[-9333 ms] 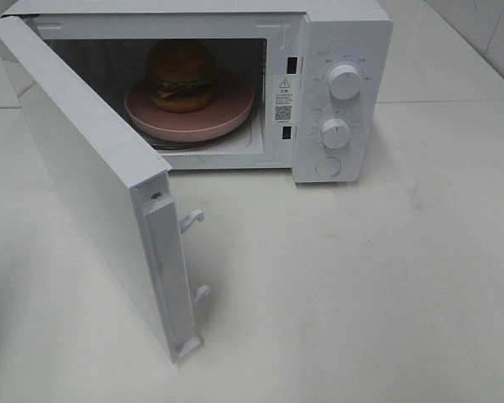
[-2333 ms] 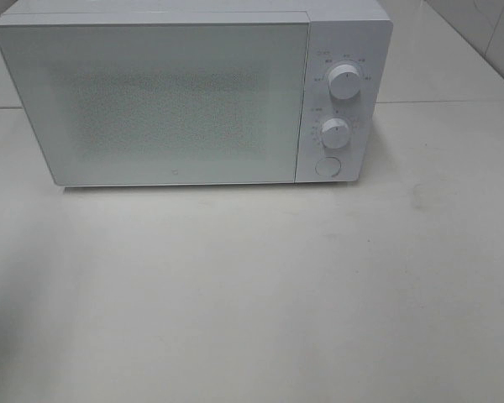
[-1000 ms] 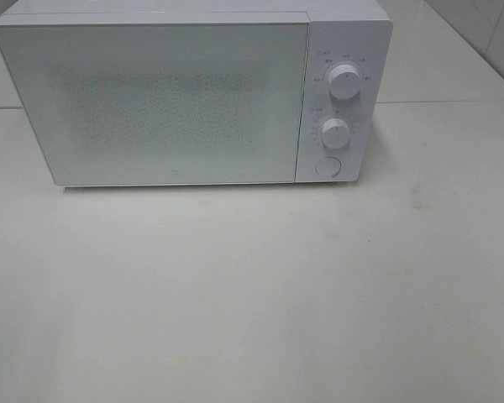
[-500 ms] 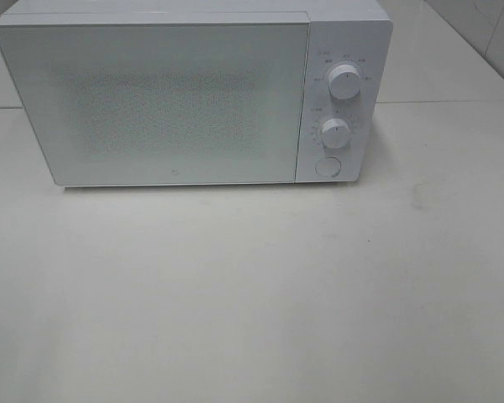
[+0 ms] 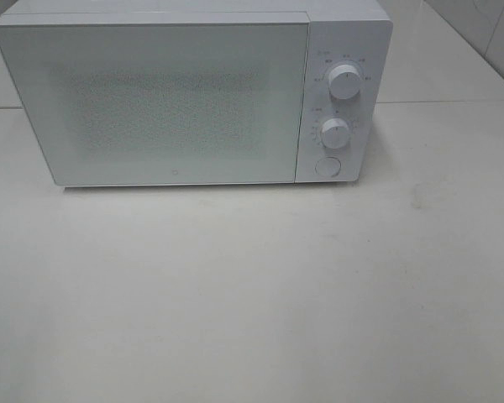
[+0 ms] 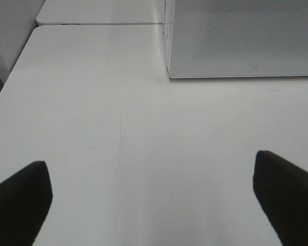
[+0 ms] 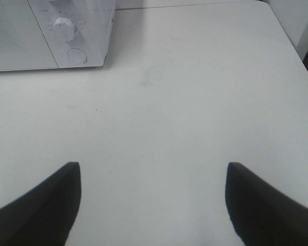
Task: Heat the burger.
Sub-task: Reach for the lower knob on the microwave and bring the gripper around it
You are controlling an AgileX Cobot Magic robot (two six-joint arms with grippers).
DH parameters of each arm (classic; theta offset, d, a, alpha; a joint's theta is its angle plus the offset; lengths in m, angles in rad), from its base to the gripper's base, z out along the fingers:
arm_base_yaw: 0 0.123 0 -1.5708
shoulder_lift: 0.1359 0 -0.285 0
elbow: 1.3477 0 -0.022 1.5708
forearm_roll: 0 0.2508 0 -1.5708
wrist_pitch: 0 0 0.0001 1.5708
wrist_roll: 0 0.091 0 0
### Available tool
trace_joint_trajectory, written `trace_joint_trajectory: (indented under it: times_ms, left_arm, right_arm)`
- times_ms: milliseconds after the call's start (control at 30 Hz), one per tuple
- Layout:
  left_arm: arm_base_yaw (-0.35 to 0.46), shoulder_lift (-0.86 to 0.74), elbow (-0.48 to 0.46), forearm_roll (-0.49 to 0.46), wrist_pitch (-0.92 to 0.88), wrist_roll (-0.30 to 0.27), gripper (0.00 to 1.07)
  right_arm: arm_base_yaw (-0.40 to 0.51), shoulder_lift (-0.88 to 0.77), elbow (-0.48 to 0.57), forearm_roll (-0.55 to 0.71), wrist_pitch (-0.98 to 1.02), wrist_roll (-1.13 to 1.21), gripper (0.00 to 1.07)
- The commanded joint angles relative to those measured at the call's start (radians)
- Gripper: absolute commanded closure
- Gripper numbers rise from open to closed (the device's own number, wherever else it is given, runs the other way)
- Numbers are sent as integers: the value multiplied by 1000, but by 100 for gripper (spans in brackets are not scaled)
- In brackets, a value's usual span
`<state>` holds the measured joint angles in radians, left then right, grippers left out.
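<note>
Shut now is the microwave door [image 5: 151, 101], which stood swung wide some seconds earlier with the burger in plain sight inside. The burger is out of view, and by all appearances it sits sealed behind that frosted panel. Loading looks finished; starting the heat appears to be what remains.

Nearest the onlooker, both arms hang back over the bare white table [image 5: 252, 294]. The left gripper [image 6: 150, 166] is spread wide and holds nothing. The right gripper [image 7: 153, 166] is likewise parted and empty. Open tabletop lies ahead of each, with nothing to snag on the way in.

Beyond the left gripper's outer side the table edge [image 6: 13, 82] drops away, and the right gripper has the same kind of drop at its own outer side [image 7: 290, 38]. Both are limits to mind on any sideways swing.

Farther ahead stands the microwave [image 5: 344, 25]. Its control strip lies forward of the right gripper, toward its inner side, with the round button [image 7: 76, 54] lowest and the lower knob [image 7: 65, 28] above it. The upper knob [image 5: 344, 82] tops the strip. The right arm seems better placed to reach them.
</note>
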<state>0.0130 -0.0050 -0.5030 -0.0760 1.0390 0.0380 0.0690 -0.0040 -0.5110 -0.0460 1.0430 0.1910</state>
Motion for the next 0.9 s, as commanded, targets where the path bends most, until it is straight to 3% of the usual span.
trace_joint_trajectory:
  times_ms: [33, 667, 900]
  left_arm:
    - [0, -25, 4, -2, -1, -5, 6]
    - [0, -25, 4, -2, -1, -5, 6]
    - [0, -25, 4, -2, -1, -5, 6]
  right_arm:
    - [-8, -25, 1, 1, -4, 0, 32]
    - [-8, -25, 1, -3, -4, 0, 32]
    - [-8, -25, -50, -16, -19, -4, 32]
